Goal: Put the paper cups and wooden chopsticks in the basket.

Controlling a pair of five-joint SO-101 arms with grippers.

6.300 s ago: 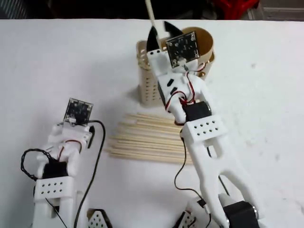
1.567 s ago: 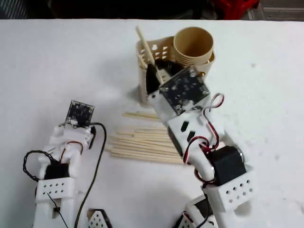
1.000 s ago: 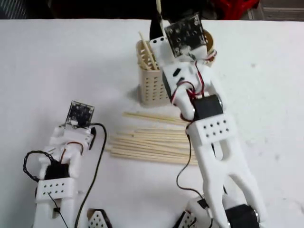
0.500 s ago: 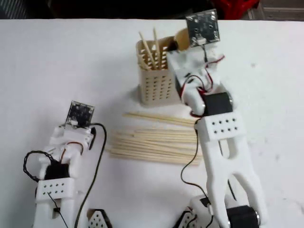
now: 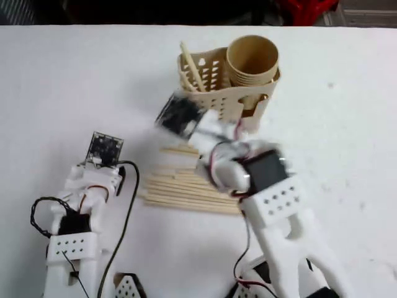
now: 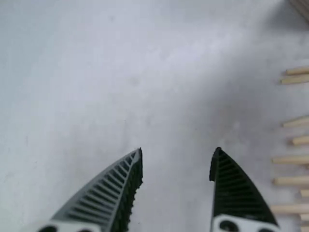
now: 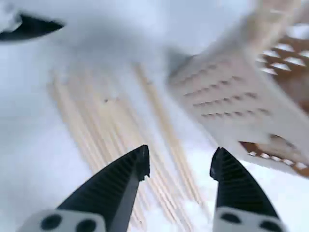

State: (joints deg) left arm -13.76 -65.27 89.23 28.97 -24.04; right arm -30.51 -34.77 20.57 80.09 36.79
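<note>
At the near left of the white bench [image 5: 56, 81], the left claw [image 6: 176, 157] stands wide open over bare surface, its two dark ridged fingers holding nothing and touching nothing. Just to its right lie the chopsticks [image 5: 180, 189], a loose pile of thin, pale wooden sticks lying flat, roughly side by side and running left to right; their blunt ends show in the left wrist view [image 6: 294, 140]. The right claw [image 7: 178, 166] hovers over this pile [image 7: 96, 125], its jaws well apart and empty, with the sticks seen through the gap between its black toothed fingers. Beside it, toward the far middle of the bench, stands the basket [image 5: 251, 99], an upright cream plastic holder with walls pierced by rows of small holes [image 7: 231, 96]. In its left part the standing chopsticks [image 5: 190, 62] lean at a tilt, and in its right part sits a nested stack of tan paper cups [image 5: 252, 59], round mouth upward.
</note>
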